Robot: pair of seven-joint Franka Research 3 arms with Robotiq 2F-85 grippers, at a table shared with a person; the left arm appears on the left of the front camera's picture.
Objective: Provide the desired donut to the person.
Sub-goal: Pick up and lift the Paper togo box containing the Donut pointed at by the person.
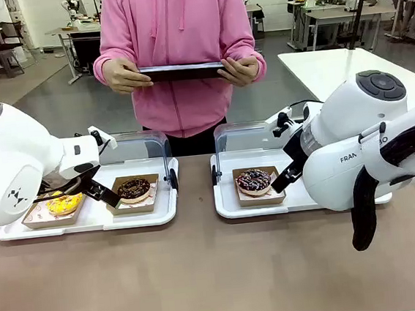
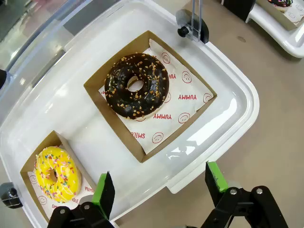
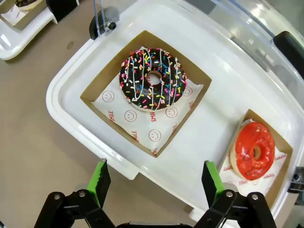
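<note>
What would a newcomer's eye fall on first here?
The person in a bright pink hoodie stands at the far side, holding a dark flat board. On the left tray sit a yellow donut and a nut-topped chocolate donut; on the right tray, a sprinkled chocolate donut and a red donut.

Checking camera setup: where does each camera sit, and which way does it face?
Front: between the arms, facing the person across the table; left arm, right arm show.
Left wrist: over the left tray, facing down; open left gripper shows.
Right wrist: over the right tray, facing down; open right gripper shows.
Shared: front and left wrist both show the yellow donut.
</note>
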